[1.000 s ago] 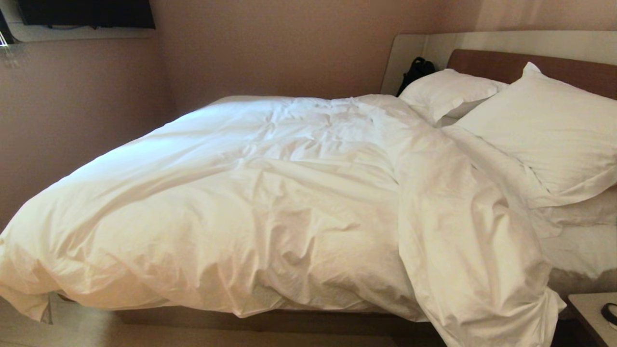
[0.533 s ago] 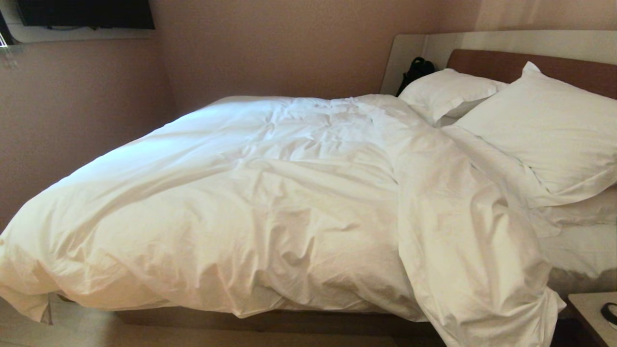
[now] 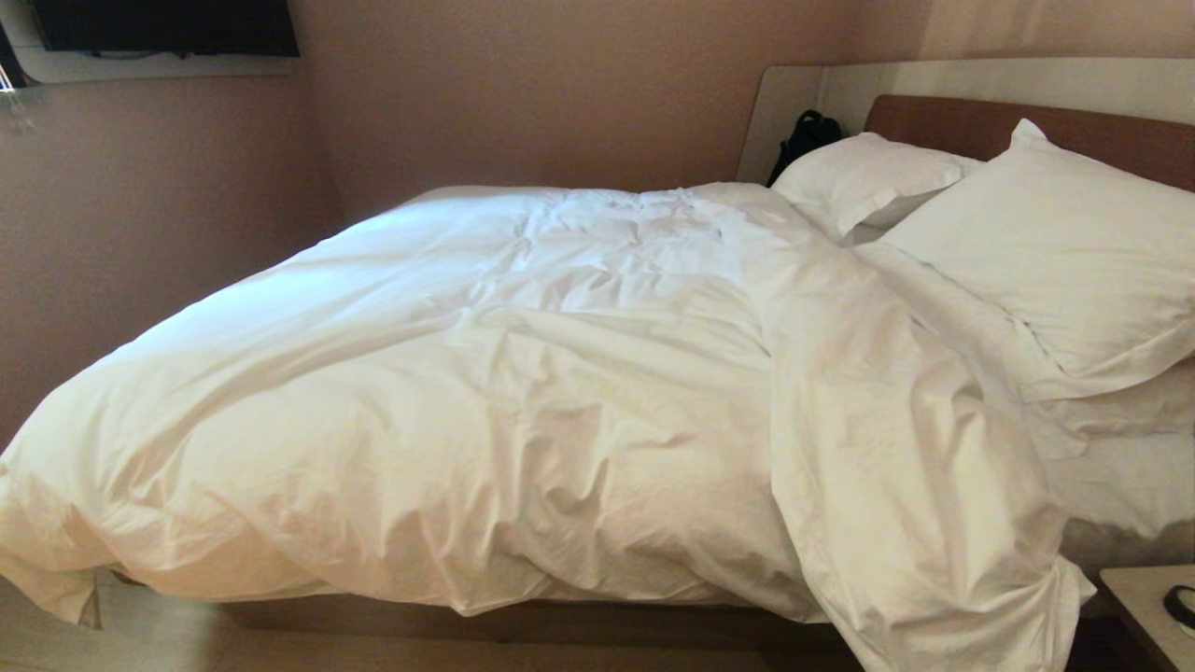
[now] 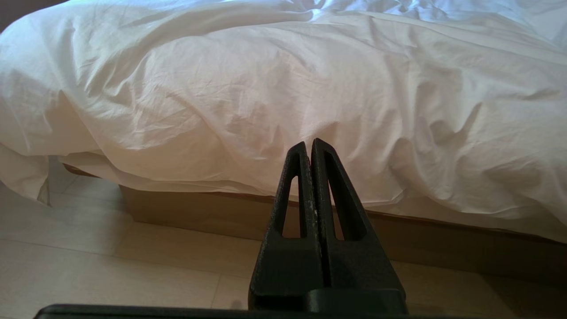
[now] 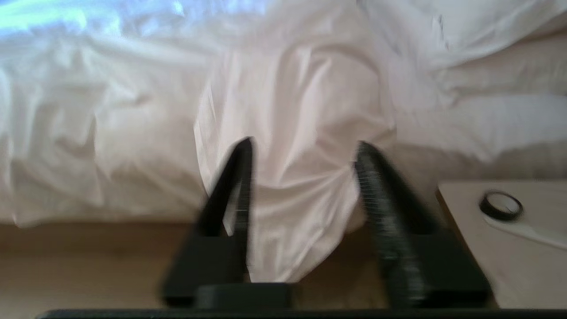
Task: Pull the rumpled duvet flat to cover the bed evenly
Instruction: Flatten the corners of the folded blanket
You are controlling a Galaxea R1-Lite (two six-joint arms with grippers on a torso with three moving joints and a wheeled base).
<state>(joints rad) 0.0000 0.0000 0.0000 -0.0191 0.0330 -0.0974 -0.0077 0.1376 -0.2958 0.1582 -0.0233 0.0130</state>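
The duvet (image 3: 523, 401) lies rumpled across the bed (image 3: 560, 623), bunched toward the 9 o'clock side of the head view, where its edge sags over the foot corner toward the floor (image 3: 140, 644). At about 4 o'clock a long fold spills off the near side and hangs past the dark wooden base. Two pillows (image 3: 1046, 252) sit at 2 o'clock against the headboard (image 3: 943, 121), with a strip of sheet (image 3: 1130, 485) bare below them. A small tabletop (image 3: 1144, 607) stands at 5 o'clock, just beside the hanging fold; open floor runs along the near side of the base.

The left gripper (image 4: 310, 146) hangs low in front of the bed, its fingers pressed together and holding nothing, pointing at the duvet's overhanging edge (image 4: 248, 146), apart from it. The right gripper (image 5: 303, 148) has its fingers spread apart and empty; the hanging fold (image 5: 292, 199) shows between them, beyond the tips. A ring of tape (image 5: 500, 206) lies on the tabletop nearby.
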